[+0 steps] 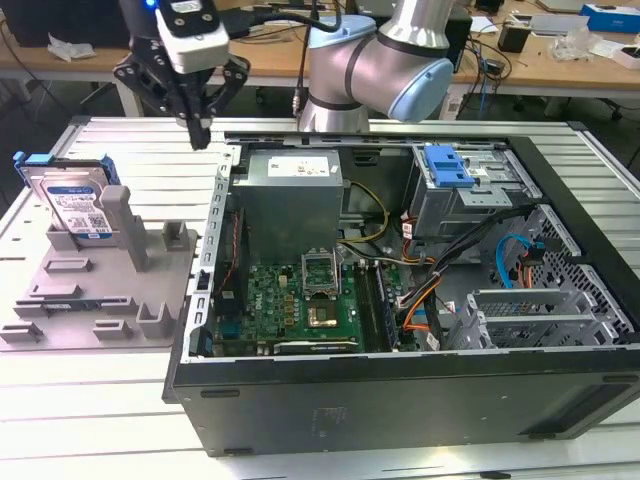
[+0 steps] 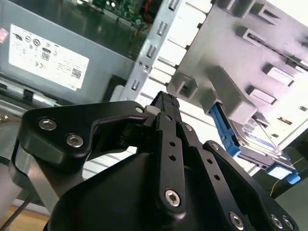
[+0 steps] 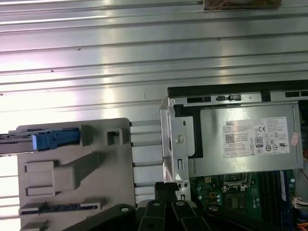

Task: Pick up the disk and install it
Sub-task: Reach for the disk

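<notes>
Exterior view: your tool (image 1: 197, 135) hangs empty over the bench (image 1: 90, 420), beside the case (image 1: 400, 390). The disk (image 1: 72, 205) leans in the grey fixture (image 1: 110, 300), exterior view's left.
Second wrist view: fingers (image 2: 166, 102) pressed together, gripping nothing.
First wrist view: disk (image 3: 50, 139) edge-on in the fixture (image 3: 72, 168).

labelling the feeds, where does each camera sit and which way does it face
Exterior view: off the arm, high, facing case and stand, arm and gripper beyond.
First wrist view: on the wrist, looking down past gripper at stand and case.
Second wrist view: on the wrist, slanted along the shut gripper.
All share the disk.
</notes>
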`<state>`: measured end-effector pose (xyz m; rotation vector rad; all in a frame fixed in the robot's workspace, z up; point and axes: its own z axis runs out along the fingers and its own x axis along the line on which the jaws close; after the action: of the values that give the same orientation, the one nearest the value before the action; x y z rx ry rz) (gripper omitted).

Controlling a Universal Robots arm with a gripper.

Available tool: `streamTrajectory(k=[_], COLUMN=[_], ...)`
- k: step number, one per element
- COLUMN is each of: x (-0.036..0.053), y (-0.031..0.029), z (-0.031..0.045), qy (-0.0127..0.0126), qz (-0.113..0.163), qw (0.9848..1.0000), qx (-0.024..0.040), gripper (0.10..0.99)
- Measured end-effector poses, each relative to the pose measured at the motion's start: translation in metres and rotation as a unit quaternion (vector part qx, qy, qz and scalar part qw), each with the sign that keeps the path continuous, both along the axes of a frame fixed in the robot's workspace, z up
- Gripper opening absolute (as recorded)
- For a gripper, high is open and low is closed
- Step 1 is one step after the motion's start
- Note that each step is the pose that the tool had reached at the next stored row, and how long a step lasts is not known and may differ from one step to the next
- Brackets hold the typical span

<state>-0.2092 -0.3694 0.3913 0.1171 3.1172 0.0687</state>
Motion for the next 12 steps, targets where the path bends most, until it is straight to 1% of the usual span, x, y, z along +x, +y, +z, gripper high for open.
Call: streamTrajectory(k=[1, 12], x=[-0.0049, -0.0394], y=[0.002, 0.0168], z=[-0.0002, -0.0019], qy=[0.0003, 0.0019], qz=[0.0, 0.0], qw=[1.0, 1.0], qx=[0.0, 0.0], gripper=[0.106, 0.106])
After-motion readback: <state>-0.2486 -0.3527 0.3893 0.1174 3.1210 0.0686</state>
